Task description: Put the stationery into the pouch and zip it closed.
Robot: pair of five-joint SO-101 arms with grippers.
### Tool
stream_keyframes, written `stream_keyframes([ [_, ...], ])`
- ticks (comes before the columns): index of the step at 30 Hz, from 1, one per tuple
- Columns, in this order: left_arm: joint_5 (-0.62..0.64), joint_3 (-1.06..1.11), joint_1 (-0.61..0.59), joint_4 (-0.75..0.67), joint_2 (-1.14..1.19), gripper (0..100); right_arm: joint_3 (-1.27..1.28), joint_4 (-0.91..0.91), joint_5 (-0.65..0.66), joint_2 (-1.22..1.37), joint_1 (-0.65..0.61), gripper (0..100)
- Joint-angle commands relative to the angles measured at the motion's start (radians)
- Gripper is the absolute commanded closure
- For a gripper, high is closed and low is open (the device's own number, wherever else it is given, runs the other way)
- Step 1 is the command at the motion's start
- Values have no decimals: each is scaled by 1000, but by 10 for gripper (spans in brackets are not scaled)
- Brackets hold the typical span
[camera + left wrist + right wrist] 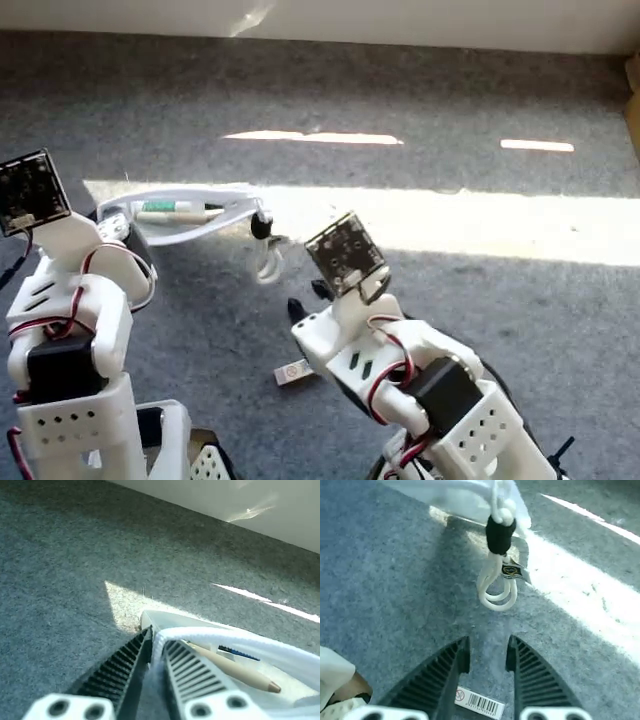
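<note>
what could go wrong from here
1. A small barcoded item lies on the carpet outside the pouch; zipping now would likely leave it out.
2. The left gripper pinches only the pouch's rim, so a tug on the zipper cord might pull it free.
3. The cord loop is thin and slack; the open right gripper could close beside it.

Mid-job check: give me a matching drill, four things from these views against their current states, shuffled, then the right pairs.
Things:
1. left gripper
2. right gripper
3. cord loop
4. barcoded piece

States:
a. lying flat on the carpet
b. jaws open, nothing between them
c. tied to the black toggle at the end of the pouch
d. jaws shut on the pouch rim

Pairs: 1-d, 2-b, 3-c, 4-a.
</note>
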Motion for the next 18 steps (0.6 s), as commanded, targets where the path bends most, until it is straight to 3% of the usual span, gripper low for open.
stream_keyframes([
  [1,17,-13,-31,-35,-5,992,-1,33,68,8,-76,875],
  [5,17,-10,-24,-35,-5,992,45,81,224,10,-179,875],
  [9,17,-8,-24,-35,-5,992,93,81,241,59,-268,857],
  [15,17,-8,-24,-35,-5,992,120,71,235,266,-300,649],
  [18,17,-8,-24,-35,-5,992,120,48,241,390,-300,622],
])
